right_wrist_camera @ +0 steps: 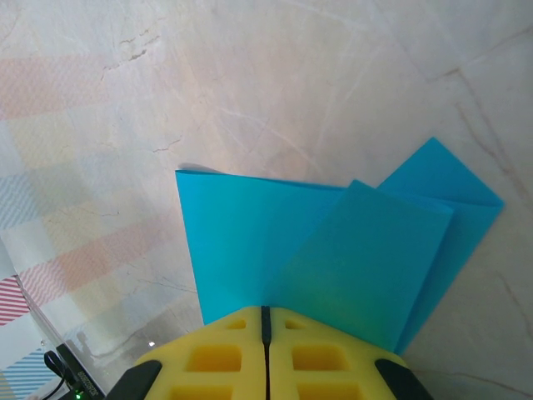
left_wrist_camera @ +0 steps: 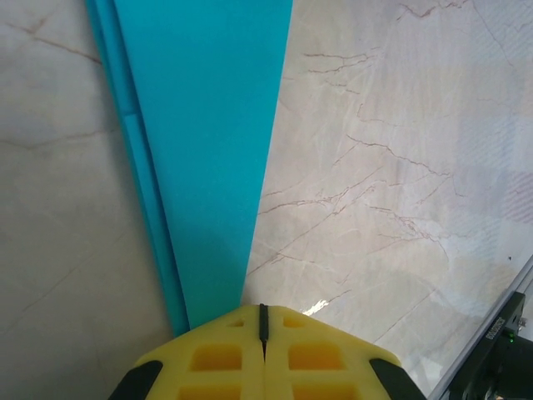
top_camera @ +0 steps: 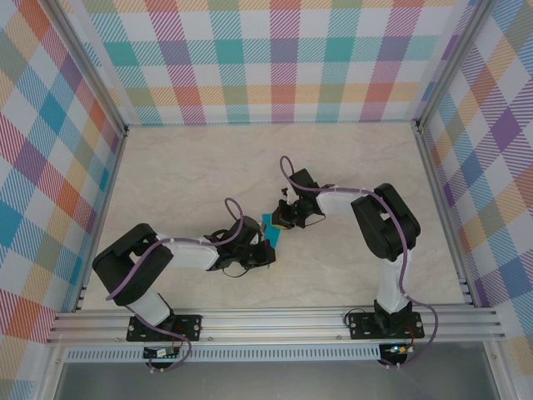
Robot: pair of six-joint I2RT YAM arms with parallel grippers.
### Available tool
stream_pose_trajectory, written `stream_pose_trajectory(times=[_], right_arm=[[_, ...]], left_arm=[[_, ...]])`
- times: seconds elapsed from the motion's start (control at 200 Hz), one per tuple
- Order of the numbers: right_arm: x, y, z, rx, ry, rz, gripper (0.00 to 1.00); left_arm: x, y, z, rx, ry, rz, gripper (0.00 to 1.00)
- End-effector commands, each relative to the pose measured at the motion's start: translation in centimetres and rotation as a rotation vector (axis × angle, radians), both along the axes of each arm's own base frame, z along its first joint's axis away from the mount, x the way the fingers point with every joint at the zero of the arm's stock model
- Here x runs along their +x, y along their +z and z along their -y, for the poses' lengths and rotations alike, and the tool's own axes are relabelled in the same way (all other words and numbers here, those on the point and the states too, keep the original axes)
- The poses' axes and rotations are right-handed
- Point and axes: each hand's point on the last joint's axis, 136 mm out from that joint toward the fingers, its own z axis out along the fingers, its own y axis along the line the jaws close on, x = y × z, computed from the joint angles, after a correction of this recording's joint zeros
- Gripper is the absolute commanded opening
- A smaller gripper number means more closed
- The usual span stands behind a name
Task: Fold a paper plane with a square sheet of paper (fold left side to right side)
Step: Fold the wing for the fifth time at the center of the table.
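The teal paper plane [top_camera: 270, 225], partly folded, lies flat near the middle of the marble table [top_camera: 183, 175], a little toward 6 o'clock.

The left gripper [top_camera: 265, 245] meets the plane at its 7 o'clock end, the right gripper [top_camera: 281, 220] at its 1 o'clock side.

In the left wrist view, the yellow fingers [left_wrist_camera: 225, 358] are pressed together. The plane [left_wrist_camera: 208, 150] tapers to a narrow end that runs under their tips, with stacked layer edges along its 9 o'clock side.

In the right wrist view, the fingers [right_wrist_camera: 225, 358] are likewise closed. They sit over the near edge of the wide end [right_wrist_camera: 275, 250], where one flap overlaps another. I cannot tell whether either pair pinches the paper or only presses on it.

Bare tabletop lies open toward 12, 9 and 3 o'clock, out to the plaid walls [top_camera: 283, 58]. The metal rail [top_camera: 275, 321] borders 6 o'clock.
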Motion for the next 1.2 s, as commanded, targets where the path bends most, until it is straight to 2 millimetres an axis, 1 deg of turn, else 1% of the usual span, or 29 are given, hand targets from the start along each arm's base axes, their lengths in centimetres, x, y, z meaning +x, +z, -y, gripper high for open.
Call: stream_pose_trajectory(times=[0.0,0.135,0.305,0.41,0.51,0.595,0.635,0.81,0.915,1.0,1.075,1.15,1.195], right_arm=[[-2.6,-5.2,3.3,-0.189,-0.007,-0.118,0.06],[-2.6,-5.1,3.3,-0.19,-0.007,-0.12,0.06],[-2.6,-5.3,3.4,-0.193,-0.008,-0.124,0.06],[-2.7,-5.4,3.3,-0.193,-0.006,-0.128,0.06],[-2.6,-5.4,3.3,-0.192,-0.006,-0.127,0.06],[-2.7,-5.4,3.3,-0.191,-0.006,-0.129,0.06],[-2.6,-5.2,3.2,-0.188,-0.005,-0.127,0.06],[-2.6,-5.1,3.1,-0.179,-0.003,-0.123,0.06],[-2.6,-5.0,3.1,-0.181,-0.004,-0.124,0.06],[-2.6,-5.0,3.1,-0.182,-0.004,-0.124,0.06],[-2.6,-5.1,3.2,-0.184,-0.004,-0.125,0.06],[-2.7,-5.2,3.3,-0.19,-0.002,-0.128,0.06],[-2.7,-5.2,3.3,-0.19,-0.002,-0.129,0.06]], left_arm=[[-3.0,-2.1,-1.6,0.072,-0.028,-0.097,0.05],[-3.6,-2.4,-2.6,0.085,-0.005,-0.112,0.04],[-5.1,-3.0,-4.3,0.096,0.026,-0.136,0.04],[-5.9,-3.1,-4.8,0.095,0.03,-0.145,0.04],[-6.1,-2.7,-5.1,0.092,0.036,-0.139,0.04],[-6.0,-1.6,-5.2,0.081,0.037,-0.115,0.04],[-5.8,-0.9,-5.3,0.077,0.036,-0.096,0.03],[-3.5,4.6,-5.0,-0.029,0.063,0.015,0.05],[-2.4,6.5,-4.1,-0.079,0.048,0.038,0.05],[-1.5,7.3,-2.9,-0.1,0.017,0.06,0.05],[-0.5,7.5,-1.4,-0.111,-0.015,0.066,0.05],[0.5,7.0,-0.2,-0.101,-0.038,0.064,0.04],[1.2,6.6,0.1,-0.088,-0.039,0.064,0.03]])
